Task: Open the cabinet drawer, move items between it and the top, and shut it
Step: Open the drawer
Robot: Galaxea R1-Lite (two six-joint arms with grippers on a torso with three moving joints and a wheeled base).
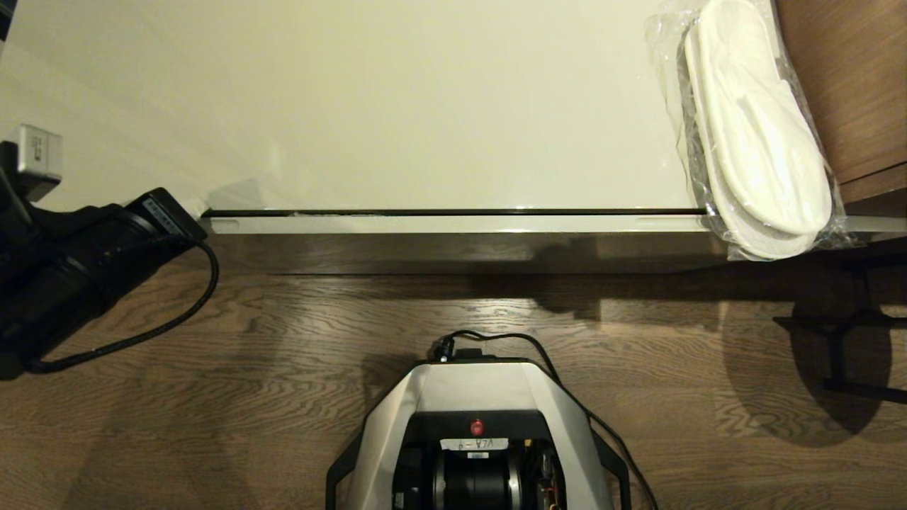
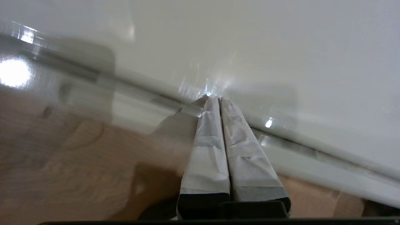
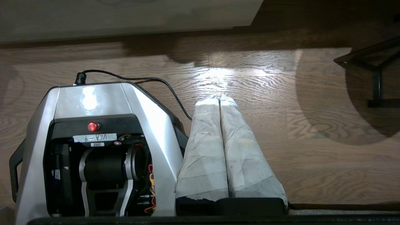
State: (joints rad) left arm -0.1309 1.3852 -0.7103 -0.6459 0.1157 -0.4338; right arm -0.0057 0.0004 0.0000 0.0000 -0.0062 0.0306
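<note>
Head view shows the left end effector (image 1: 193,212) at the left end of the cabinet drawer (image 1: 453,224), its black wrist reaching in from the left edge of the picture and its tip right at the dark gap between the drawer front and the top (image 1: 354,106). In the left wrist view the two tape-wrapped fingers (image 2: 207,137) of this end effector (image 2: 215,98) are pressed together with no gap and nothing between them, and their tips lie against the glossy pale edge of the drawer front (image 2: 312,162), where it meets the surface above. The drawer stretches away to the right of this end effector, its front standing only a thin dark line out from the cabinet body, so it looks nearly or fully closed; the pictures do not settle which. Far to the right of the left end effector, at the opposite end of the surface, the pair of white slippers in clear plastic wrap (image 1: 755,131) lies on the top, its near end hanging over the front edge above the drawer, just beside the brown wooden furniture (image 1: 850,85). In the right wrist view the right end effector (image 3: 219,96) hangs above the wooden floor (image 3: 312,150), next to the robot's grey base (image 3: 93,103), with its wrapped fingers (image 3: 206,140) closed together and empty. The denim garment is not visible in any view.
</note>
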